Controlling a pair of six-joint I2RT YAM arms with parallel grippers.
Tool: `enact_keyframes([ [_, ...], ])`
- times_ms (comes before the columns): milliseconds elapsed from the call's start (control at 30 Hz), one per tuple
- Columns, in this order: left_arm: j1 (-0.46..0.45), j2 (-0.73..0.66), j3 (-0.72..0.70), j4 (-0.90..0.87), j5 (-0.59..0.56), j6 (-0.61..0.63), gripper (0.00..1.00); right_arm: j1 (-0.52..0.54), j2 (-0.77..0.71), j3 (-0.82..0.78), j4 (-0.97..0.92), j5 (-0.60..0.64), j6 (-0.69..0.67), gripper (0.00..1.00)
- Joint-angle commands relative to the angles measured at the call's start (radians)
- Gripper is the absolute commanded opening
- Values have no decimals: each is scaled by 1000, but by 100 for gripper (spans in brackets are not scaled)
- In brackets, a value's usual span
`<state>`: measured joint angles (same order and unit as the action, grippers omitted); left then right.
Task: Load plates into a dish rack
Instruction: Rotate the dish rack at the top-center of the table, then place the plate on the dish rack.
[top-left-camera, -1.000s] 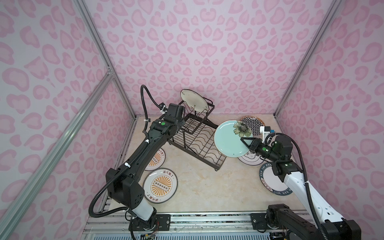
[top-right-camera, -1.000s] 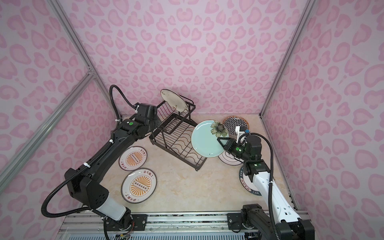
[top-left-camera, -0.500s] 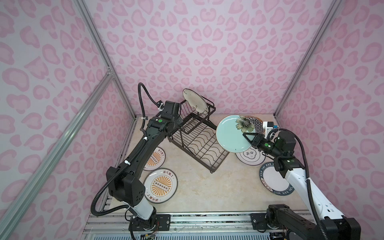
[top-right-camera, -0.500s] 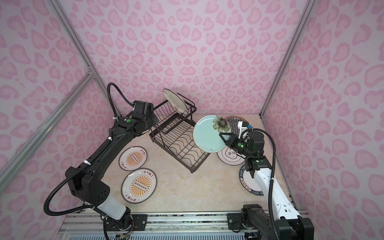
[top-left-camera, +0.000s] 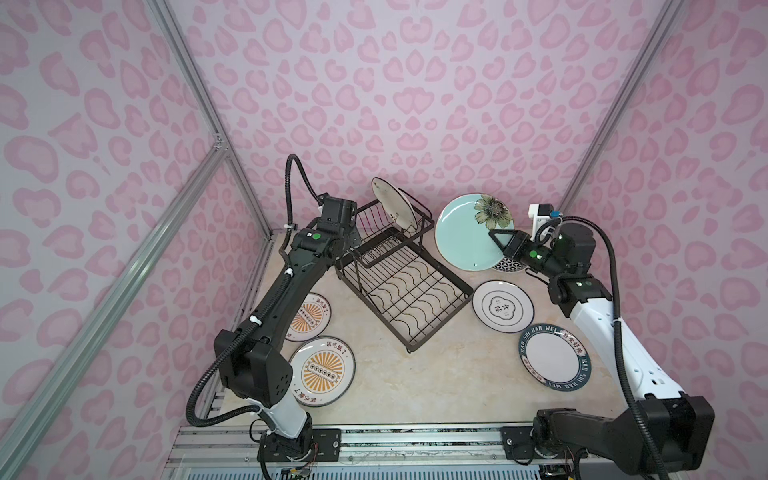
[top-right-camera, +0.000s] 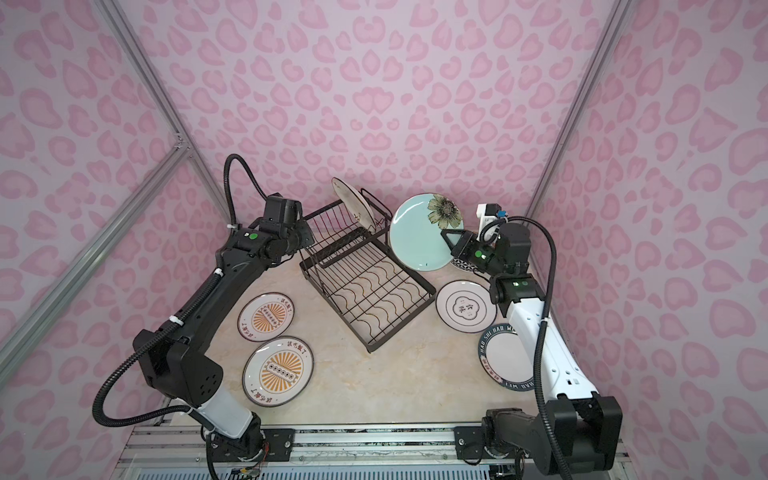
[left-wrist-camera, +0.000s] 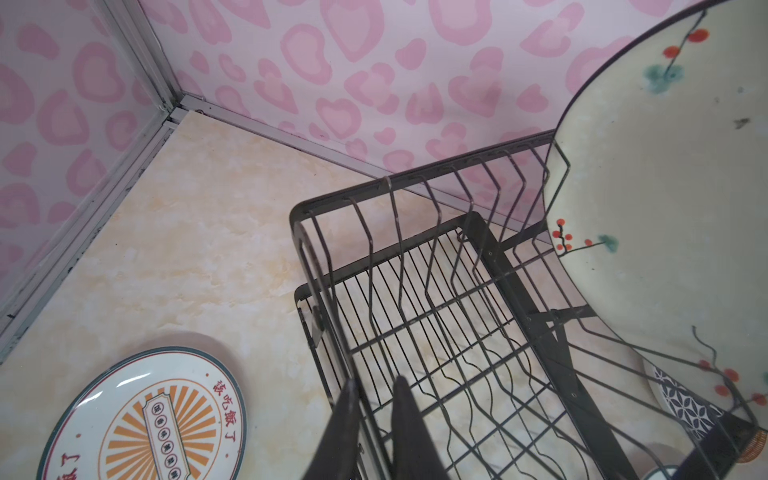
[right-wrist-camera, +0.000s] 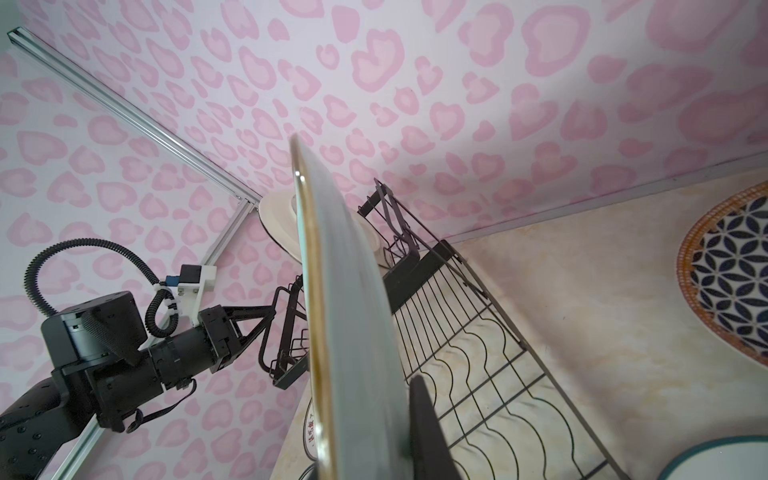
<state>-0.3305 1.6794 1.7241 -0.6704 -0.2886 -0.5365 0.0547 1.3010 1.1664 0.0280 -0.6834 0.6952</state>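
The black wire dish rack (top-left-camera: 411, 349) (top-right-camera: 372, 349) stands mid-table, turned at an angle. A cream sprigged plate (top-left-camera: 392, 203) (left-wrist-camera: 665, 208) stands upright in its raised upper basket. My left gripper (left-wrist-camera: 378, 411) (top-right-camera: 305, 237) is shut on the rack's left rim wire (left-wrist-camera: 332, 332). My right gripper (top-left-camera: 494, 237) (top-right-camera: 446, 239) is shut on the pale teal flowered plate (top-left-camera: 465, 237) (right-wrist-camera: 353, 332). It holds that plate on edge in the air, just right of the rack. In the right wrist view only one finger (right-wrist-camera: 426, 428) shows.
Flat on the table lie two orange sunburst plates (top-left-camera: 322, 370) (top-left-camera: 309, 318) at the left. At the right lie a white cloud-outline plate (top-left-camera: 503, 305) and a teal-lettered plate (top-left-camera: 555, 357). A geometric plate (right-wrist-camera: 731, 282) lies behind the held one. Walls close in behind.
My right gripper has carried the teal plate up and toward the back right. The rack has swung round in my left gripper, whose jaws have narrowed slightly.
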Motion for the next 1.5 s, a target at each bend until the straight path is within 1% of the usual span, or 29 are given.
enact_keyframes([
  [0, 17, 15, 11, -5, 69, 79, 3, 4, 62, 72, 80, 26, -38, 0],
  [67, 25, 20, 17, 9, 88, 90, 3, 11, 115, 136, 73, 40, -58, 0],
  [200, 41, 28, 24, 42, 127, 129, 3, 47, 217, 301, -15, 92, -144, 0],
  [267, 48, 33, 26, 63, 167, 158, 3, 68, 267, 400, -58, 123, -185, 0],
  [533, 64, 62, 41, 103, 244, 239, 3, 151, 431, 667, -184, 239, -303, 0],
  [733, 91, 71, 39, 115, 292, 251, 3, 222, 529, 823, -265, 374, -404, 0],
  [833, 93, 59, 35, 112, 300, 250, 3, 237, 567, 879, -283, 407, -425, 0],
  [1000, 92, 33, 18, 114, 300, 245, 3, 245, 623, 958, -309, 419, -438, 0],
  [1067, 93, 24, 10, 118, 305, 244, 6, 251, 644, 995, -324, 440, -459, 0],
  [1200, 93, 14, 6, 121, 318, 237, 14, 269, 704, 1100, -367, 461, -501, 0],
  [1333, 93, 22, 11, 117, 321, 233, 19, 290, 765, 1204, -415, 489, -553, 0],
  [1467, 92, 19, 14, 117, 316, 225, 29, 311, 793, 1243, -432, 520, -592, 0],
])
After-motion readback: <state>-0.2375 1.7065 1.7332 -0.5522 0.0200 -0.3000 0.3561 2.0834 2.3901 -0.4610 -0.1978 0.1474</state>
